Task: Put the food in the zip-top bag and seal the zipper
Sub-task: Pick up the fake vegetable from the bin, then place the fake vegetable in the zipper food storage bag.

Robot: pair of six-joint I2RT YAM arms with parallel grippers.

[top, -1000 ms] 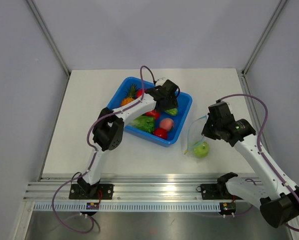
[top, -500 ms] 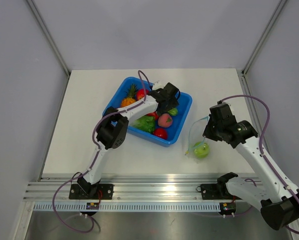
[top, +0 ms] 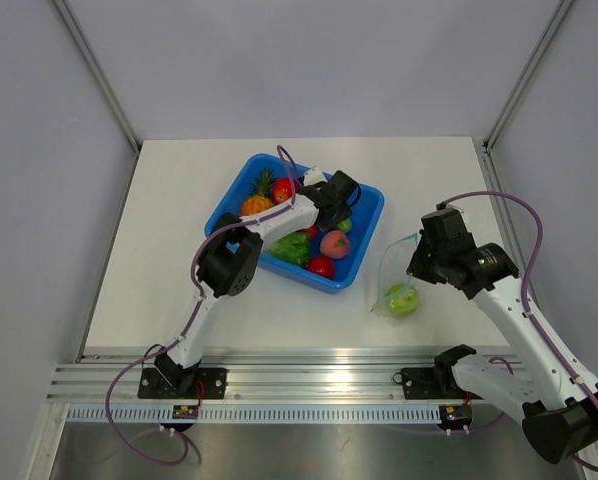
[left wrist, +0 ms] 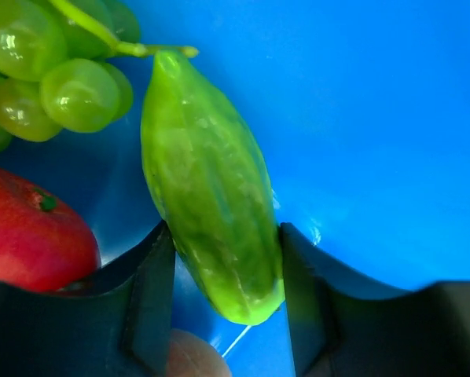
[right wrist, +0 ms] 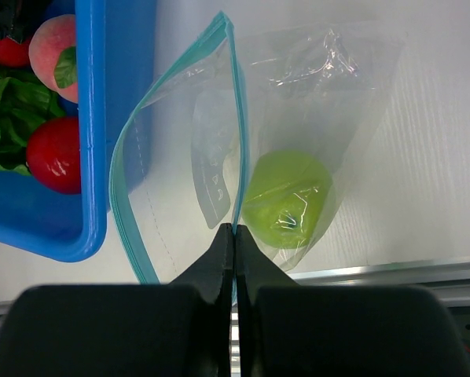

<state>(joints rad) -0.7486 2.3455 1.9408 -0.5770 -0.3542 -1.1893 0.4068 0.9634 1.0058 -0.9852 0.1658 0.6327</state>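
My left gripper [top: 343,212] is down in the blue tray [top: 367,243]. Its fingers [left wrist: 150,302] press both sides of a long green pepper [left wrist: 211,196], which also shows in the top view [top: 346,226]. Green grapes [left wrist: 62,86] and a red fruit [left wrist: 31,236] lie beside it. My right gripper [right wrist: 235,232] is shut on the teal zipper [right wrist: 239,118] of the clear zip-top bag [top: 394,272] and holds one lip up, so the mouth gapes. A green apple [right wrist: 286,196] sits inside the bag.
The tray also holds a pink peach [top: 334,243], a red tomato [top: 321,266], lettuce [top: 291,248], a pineapple [top: 259,196] and a red apple [top: 282,187]. The bag is just right of the tray. The metal rail [top: 329,380] runs along the near table edge.
My left arm has shifted a little within the tray and its elbow has swung right. The peach has nudged slightly. My right gripper and the bag have hardly moved.
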